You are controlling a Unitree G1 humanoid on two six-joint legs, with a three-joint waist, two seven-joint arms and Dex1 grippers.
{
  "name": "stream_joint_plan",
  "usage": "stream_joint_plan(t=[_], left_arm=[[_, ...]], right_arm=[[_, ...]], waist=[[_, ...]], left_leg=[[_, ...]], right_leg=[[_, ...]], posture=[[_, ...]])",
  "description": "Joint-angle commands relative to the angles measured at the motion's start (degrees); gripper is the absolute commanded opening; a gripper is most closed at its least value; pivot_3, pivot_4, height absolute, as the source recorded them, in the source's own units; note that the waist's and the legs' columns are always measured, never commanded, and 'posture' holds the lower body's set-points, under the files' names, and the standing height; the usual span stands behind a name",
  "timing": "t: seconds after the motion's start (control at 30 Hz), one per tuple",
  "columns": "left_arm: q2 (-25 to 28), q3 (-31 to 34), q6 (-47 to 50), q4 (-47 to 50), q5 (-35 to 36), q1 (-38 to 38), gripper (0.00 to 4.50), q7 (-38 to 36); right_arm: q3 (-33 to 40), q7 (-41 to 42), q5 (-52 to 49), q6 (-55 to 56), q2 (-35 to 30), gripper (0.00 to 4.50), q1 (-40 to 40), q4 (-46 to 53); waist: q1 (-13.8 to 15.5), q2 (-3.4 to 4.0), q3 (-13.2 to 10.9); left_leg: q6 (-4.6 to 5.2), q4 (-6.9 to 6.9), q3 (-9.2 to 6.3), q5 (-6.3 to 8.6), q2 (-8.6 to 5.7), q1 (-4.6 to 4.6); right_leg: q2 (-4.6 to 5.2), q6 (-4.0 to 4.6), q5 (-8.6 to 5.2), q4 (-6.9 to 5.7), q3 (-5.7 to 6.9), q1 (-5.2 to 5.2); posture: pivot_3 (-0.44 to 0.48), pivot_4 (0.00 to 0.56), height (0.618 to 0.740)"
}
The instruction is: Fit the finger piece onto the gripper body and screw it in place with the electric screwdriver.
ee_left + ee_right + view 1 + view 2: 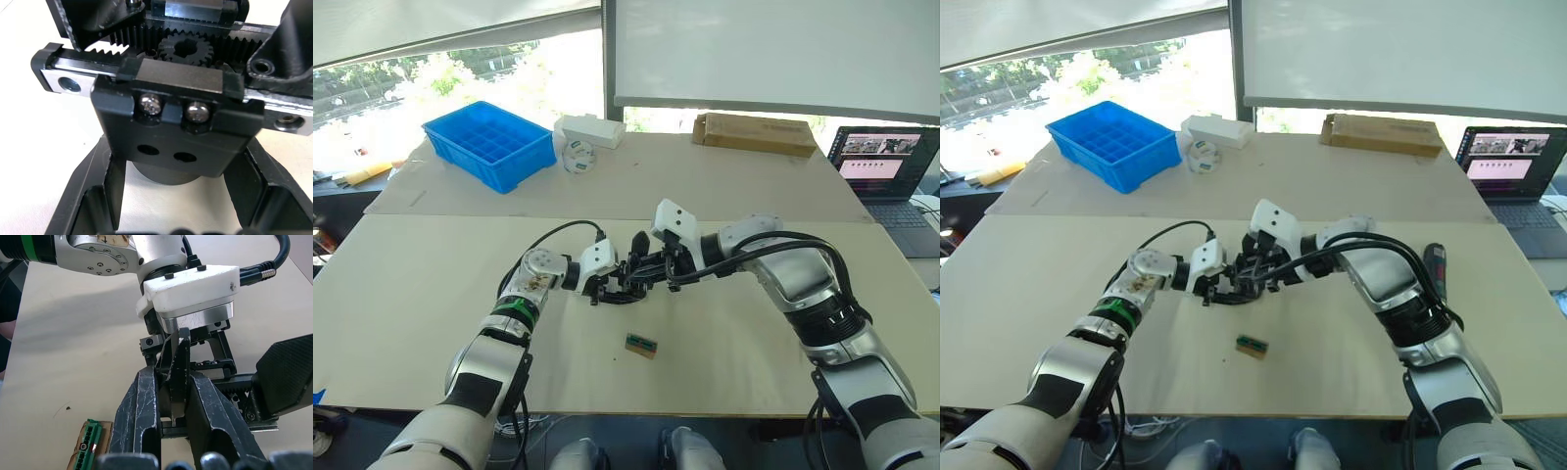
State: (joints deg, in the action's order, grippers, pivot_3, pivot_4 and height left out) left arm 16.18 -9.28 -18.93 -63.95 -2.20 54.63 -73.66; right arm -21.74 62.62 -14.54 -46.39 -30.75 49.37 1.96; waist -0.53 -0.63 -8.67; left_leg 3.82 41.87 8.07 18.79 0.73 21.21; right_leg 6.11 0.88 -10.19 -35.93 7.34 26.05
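Over the middle of the table my left gripper [615,288] is shut on the gripper body [176,122], a chunky black block with toothed racks, a gear and two silver screws. My right gripper [172,377] meets it from the right, shut on the finger piece [179,367], a slim black blade held upright between its fingers [142,406]. The blade's edge rests against the gripper body [220,382]. The electric screwdriver [1436,266], black with a red mark, lies on the table to the right, behind my right arm.
A small green-topped brown block [641,345] lies on the table just in front of both grippers. At the back stand a blue compartment bin [489,145], a white box [590,130], a tape roll [578,157] and a cardboard box [754,132]. A laptop [886,171] sits far right.
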Motion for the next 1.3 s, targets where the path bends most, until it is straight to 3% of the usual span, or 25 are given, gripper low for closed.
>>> stream_joint_plan(t=[0.03,0.37,0.67,0.73,0.87,1.2,1.3], left_arm=[[0.24,0.71,-1.39,1.18,0.40,0.73,2.27,0.34],[-0.30,0.75,-1.24,1.24,0.59,0.85,2.27,0.81],[-0.20,0.64,-1.26,1.25,0.49,0.73,2.27,0.80],[-0.35,0.63,-1.22,1.22,0.53,0.72,2.27,0.76],[-1.06,0.93,-0.98,1.24,0.77,0.83,2.27,0.79],[-0.93,0.71,0.10,-0.17,-0.37,0.61,2.27,1.80],[0.84,0.63,2.63,-0.12,-0.33,0.14,3.69,-0.21]], right_arm=[[-6.24,-1.30,3.98,-4.56,-1.15,0.33,-3.34,-4.80],[-8.44,-0.95,6.37,-1.59,-2.38,0.33,-2.55,-6.19],[-5.95,-1.98,5.43,-0.09,-1.75,0.33,-1.97,-4.19],[-0.30,-2.22,1.03,-3.10,-0.64,1.36,1.90,-0.26],[6.63,-2.79,-5.53,-11.82,-1.75,2.70,4.82,9.08],[15.39,-4.73,-11.89,-16.82,-13.39,2.72,-4.51,24.26],[20.37,-4.89,-14.63,-20.38,-18.31,2.72,-6.74,26.57]], waist=[[-0.01,0.01,0.06],[-0.14,0.00,0.35],[-0.13,-0.01,0.38],[-0.13,-0.01,0.37],[-0.02,0.00,0.31],[0.48,-0.01,0.31],[0.46,-0.04,0.29]], left_leg=[[0.00,0.00,0.00,0.00,0.00,-0.01],[0.00,0.00,0.00,0.00,0.01,-0.05],[0.00,0.00,0.00,0.00,0.01,-0.05],[0.00,0.00,0.00,0.00,0.01,-0.05],[0.05,0.01,-0.02,-0.03,0.00,0.29],[0.10,0.01,-0.28,0.00,-0.01,0.61],[0.09,0.02,-0.27,0.00,0.00,0.55]], right_leg=[[0.00,0.00,0.00,0.00,0.00,0.00],[0.03,0.00,0.00,-0.03,-0.06,-0.01],[0.05,0.00,0.00,-0.03,-0.05,-0.01],[0.05,0.00,0.00,-0.03,-0.05,-0.01],[0.14,0.03,0.02,-0.05,0.01,0.29],[0.10,-0.04,0.06,0.13,0.43,0.23],[0.10,-0.04,0.05,0.20,0.40,0.23]], posture=[[0.000,0.150,0.738],[0.000,0.150,0.738],[0.000,0.150,0.738],[0.000,0.150,0.738],[0.000,0.150,0.738],[0.000,0.150,0.738],[0.000,0.150,0.738]])
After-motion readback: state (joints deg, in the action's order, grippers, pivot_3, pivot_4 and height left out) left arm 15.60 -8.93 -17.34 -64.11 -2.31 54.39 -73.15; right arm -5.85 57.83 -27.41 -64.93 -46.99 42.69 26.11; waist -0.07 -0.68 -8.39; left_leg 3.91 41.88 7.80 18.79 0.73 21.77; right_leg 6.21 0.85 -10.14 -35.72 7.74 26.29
